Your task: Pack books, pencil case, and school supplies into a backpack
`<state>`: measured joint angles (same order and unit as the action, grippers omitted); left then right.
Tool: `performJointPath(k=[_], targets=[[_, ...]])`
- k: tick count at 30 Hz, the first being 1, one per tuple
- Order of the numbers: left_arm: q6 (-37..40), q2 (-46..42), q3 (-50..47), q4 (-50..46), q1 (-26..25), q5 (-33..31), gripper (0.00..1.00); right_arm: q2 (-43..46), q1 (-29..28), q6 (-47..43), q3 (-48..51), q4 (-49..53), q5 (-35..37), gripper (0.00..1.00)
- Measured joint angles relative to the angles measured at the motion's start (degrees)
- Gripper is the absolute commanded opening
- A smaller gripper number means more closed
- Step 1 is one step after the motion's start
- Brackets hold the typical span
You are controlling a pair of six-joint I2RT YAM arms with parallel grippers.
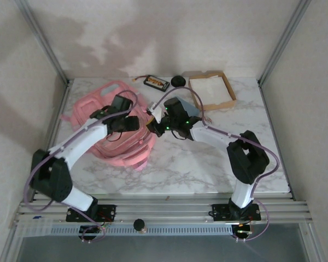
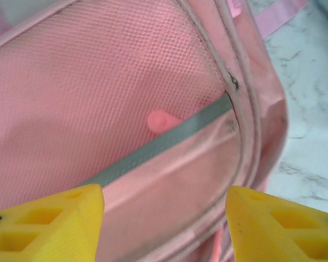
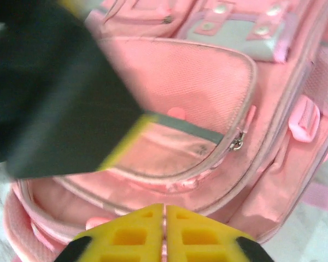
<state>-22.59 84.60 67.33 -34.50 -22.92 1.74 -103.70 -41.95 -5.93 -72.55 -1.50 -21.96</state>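
Note:
The pink backpack [image 1: 112, 143] lies flat on the left of the marble table. Its front pocket [image 3: 169, 158] is closed, showing pink mesh and a grey band [image 2: 153, 150]. My left gripper [image 2: 164, 224] hangs open just above that pocket, yellow fingertips [image 2: 49, 224] wide apart with nothing between them. My right gripper [image 3: 164, 234] is shut at the backpack's near rim, only a hairline slit between its pads. In the top view both grippers, left [image 1: 130, 123] and right [image 1: 153, 126], meet at the backpack's right edge. A small black box [image 1: 156, 82] lies at the back.
A shallow cardboard tray [image 1: 229, 94] with white lining stands at the back right. A black round thing [image 1: 179, 81] sits beside the small black box. A pale grey-blue flat thing [image 1: 181, 103] lies partly under my right arm. My blurred left gripper [image 3: 54, 93] crosses the right wrist view.

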Motion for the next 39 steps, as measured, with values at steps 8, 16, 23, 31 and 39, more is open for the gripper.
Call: performJointPath(k=[8,16,23,31,39], targets=[[-6.1,-13.4,-9.7,2.9,-0.3,3.1,0.6,-8.2,0.1,23.5,-8.1,1.0,-0.2,0.75],[-7.3,-16.4,-16.0,3.0,-0.4,5.3,0.59,-14.1,0.1,38.5,-12.8,4.7,0.3,0.77],[-9.2,-18.1,-19.8,3.0,-0.4,4.9,0.58,-15.3,0.1,42.6,-13.6,8.5,3.6,0.81],[-12.1,-19.0,-21.9,4.1,-0.3,0.0,0.59,-16.3,-0.3,43.3,-14.9,9.8,3.5,0.82],[-13.7,-18.0,-25.6,9.2,-0.2,1.7,0.57,-19.8,-1.1,44.2,-20.2,11.2,-1.3,0.76]])
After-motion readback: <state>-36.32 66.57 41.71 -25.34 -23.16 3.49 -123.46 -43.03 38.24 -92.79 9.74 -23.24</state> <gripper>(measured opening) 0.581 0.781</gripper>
